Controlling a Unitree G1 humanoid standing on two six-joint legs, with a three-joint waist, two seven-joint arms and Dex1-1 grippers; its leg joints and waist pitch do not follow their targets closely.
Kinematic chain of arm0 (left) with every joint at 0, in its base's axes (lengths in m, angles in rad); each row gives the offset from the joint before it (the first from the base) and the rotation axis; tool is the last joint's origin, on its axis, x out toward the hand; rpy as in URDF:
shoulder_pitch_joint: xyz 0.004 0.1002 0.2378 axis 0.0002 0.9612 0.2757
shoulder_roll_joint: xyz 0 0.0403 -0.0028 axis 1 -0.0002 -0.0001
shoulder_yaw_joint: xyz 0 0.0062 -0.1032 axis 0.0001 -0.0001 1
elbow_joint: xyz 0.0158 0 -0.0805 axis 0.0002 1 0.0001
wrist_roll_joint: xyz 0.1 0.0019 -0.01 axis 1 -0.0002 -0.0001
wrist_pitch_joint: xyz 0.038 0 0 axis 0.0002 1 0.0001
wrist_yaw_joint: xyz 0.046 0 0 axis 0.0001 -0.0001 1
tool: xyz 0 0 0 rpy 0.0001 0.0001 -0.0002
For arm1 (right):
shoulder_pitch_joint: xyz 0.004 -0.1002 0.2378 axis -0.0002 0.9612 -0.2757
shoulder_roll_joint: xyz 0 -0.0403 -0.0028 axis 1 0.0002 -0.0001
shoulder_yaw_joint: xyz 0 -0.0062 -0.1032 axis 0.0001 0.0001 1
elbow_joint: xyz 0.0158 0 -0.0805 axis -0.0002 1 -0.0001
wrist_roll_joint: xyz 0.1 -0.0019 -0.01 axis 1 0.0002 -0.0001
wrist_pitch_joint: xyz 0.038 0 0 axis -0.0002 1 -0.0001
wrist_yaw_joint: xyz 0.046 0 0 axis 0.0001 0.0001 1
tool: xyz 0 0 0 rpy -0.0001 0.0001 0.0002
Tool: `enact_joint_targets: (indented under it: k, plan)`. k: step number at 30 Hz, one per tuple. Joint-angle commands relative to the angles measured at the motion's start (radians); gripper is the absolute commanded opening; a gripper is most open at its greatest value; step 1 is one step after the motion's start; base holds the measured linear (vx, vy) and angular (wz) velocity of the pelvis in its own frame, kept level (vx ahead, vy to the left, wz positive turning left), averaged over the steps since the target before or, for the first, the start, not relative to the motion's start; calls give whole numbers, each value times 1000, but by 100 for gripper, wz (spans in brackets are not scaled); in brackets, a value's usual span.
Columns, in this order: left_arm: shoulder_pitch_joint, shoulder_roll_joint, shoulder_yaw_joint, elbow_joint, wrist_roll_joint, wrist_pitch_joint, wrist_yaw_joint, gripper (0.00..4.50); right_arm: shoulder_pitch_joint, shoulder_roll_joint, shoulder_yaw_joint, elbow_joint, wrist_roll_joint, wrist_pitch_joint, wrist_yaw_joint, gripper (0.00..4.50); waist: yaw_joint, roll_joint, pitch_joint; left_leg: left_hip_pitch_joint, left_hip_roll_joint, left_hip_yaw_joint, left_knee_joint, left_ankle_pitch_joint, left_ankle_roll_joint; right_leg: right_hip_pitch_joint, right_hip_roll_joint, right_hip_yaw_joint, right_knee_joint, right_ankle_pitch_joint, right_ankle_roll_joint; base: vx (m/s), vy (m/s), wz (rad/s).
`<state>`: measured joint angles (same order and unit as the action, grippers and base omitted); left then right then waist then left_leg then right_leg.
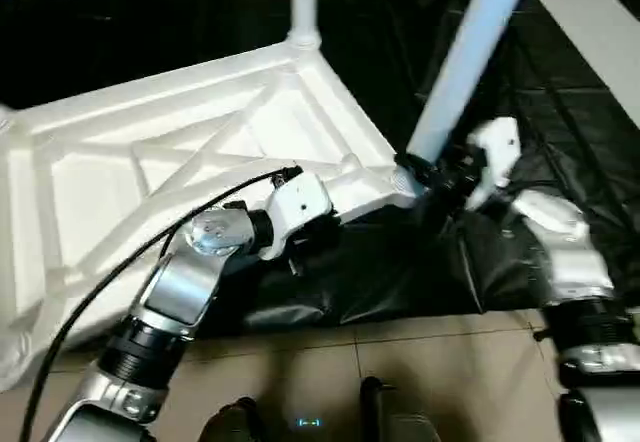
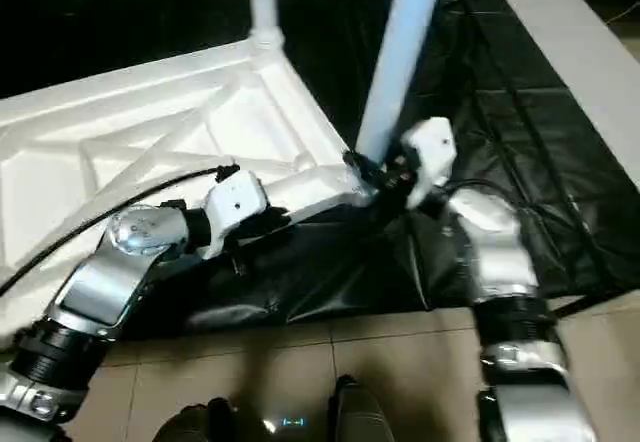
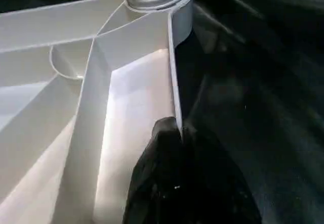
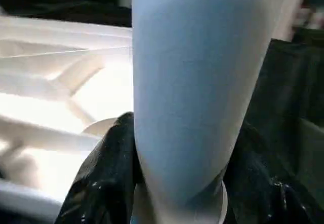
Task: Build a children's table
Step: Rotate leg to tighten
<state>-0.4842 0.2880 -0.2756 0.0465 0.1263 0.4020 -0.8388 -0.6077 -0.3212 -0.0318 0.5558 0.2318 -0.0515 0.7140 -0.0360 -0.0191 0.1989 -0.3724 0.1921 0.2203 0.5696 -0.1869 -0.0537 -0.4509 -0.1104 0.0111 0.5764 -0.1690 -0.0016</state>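
The right gripper point(image 1: 432, 175) grasps a tilted tube leg point(image 1: 470, 52) at the tabletop's point(image 1: 150, 172) near corner socket; the left gripper point(image 3: 174, 133) pinches the tabletop's edge, clenched.

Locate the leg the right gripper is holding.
The tilted leg stands at the tabletop's near right corner, in the right gripper, leaning up and away to the right; the upright leg stands at the far corner.

The tabletop point(image 1: 190, 162) lies underside-up on the draped work table point(image 1: 560, 112), at 10 o'clock. One leg point(image 1: 305, 2) stands in its far corner at 12; another leg point(image 1: 465, 52) leans at the near corner, 2 o'clock.
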Motion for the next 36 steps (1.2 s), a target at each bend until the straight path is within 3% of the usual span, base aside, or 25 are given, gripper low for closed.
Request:
enact_joint_targets:
  k: [1, 3, 6, 11, 16, 21, 24, 25, 28, 30, 32, 34, 35, 36]
  plan:
    - [45, -30, -85, -36, -50, 74, -54, 0, 23, -5, -7, 161, -96, 66, -172, 190, 7, -2, -53, 2, 24, -23, -84, -244, 51, 45, -13, 2, -64, -324, -196, 0, 0, 0]
    - [28, -74, -86, -55, -47, 167, -20, 0, 3, 18, -8, 208, -118, 75, -265, 190, 3, -2, -49, 11, 26, -18, -86, -295, 34, 34, -9, 5, -71, -328, -197, 0, 0, 0]
    - [-21, -185, -74, -53, -28, 320, 88, 0, -28, 67, -14, 275, -143, 70, -424, 190, 1, -7, -52, 14, 25, -19, -88, -340, 7, 31, -6, 3, -75, -346, -177, 0, 0, 0]
    - [-80, -287, -63, 5, -19, 370, 184, 0, -66, 133, -26, 350, -148, 54, -571, 190, 6, -10, -54, 8, 16, -20, -89, -362, 21, 29, -1, -1, -80, -325, -134, 0, 0, 0]
    - [-86, -263, -66, -3, -24, 364, 168, 0, -103, 150, -33, 384, -136, 46, -593, 190, 6, -9, -53, 5, 17, -22, -92, -361, 28, 31, 0, -4, -79, -295, -129, 0, 0, 0]
    - [-77, -221, -58, -11, -21, 345, 154, 0, -109, 141, -21, 363, -127, 9, -521, 190, 3, -10, -50, 6, 18, -23, -93, -388, 26, 26, -3, -3, -83, -327, -123, 0, 0, 0]
    - [-72, -201, -59, -15, -27, 327, 142, 0, -105, 133, -16, 343, -117, -10, -473, 190, 3, -10, -50, 7, 19, -21, -94, -368, 29, 27, -1, -2, -82, -296, -131, 0, 0, 0]
    - [-72, -198, -59, -16, -28, 324, 140, 0, -105, 131, -16, 340, -113, -13, -464, 225, 3, -10, -50, 6, 19, -21, -94, -366, 30, 27, -1, -3, -81, -290, -133, 0, 0, 0]
    - [-68, -181, -60, -18, -30, 313, 132, 0, -103, 114, -13, 308, -105, -25, -425, 262, 4, -11, -52, 6, 20, -19, -92, -336, 37, 31, -2, -2, -77, -251, -151, 0, 0, 0]
    - [-66, -173, -59, -19, -33, 306, 127, 0, -100, 100, -15, 270, -96, -24, -403, 269, 13, -9, -56, 16, 21, -9, -84, -274, 57, 30, 1, 1, -72, -161, -183, 0, 0, 0]
    - [-65, -160, -62, -21, -42, 298, 123, 0, -95, 84, -21, 225, -90, -33, -390, 300, 21, -10, -58, 11, 20, -6, -81, -213, 75, 37, 3, 1, -63, -99, -206, 0, 0, 0]
    - [-64, -151, -65, -22, -45, 279, 114, 0, -90, 76, -28, 191, -81, -32, -382, 310, 22, -8, -63, 11, 19, -4, -74, -133, 93, 43, 2, 1, -50, -3, -237, 26, 3, 1]
    - [-62, -143, -65, -22, -47, 272, 108, 0, -83, 66, -33, 155, -74, -28, -375, 310, 29, -7, -69, 15, 16, 1, -63, -26, 127, 47, 9, 3, -34, 153, -267, 51, 5, 3]
    - [-61, -139, -66, -22, -48, 263, 104, 0, -80, 61, -35, 141, -73, -26, -371, 327, 32, -8, -74, 14, 15, 1, -58, 24, 142, 51, 9, 4, -24, 225, -277, 0, 0, 0]
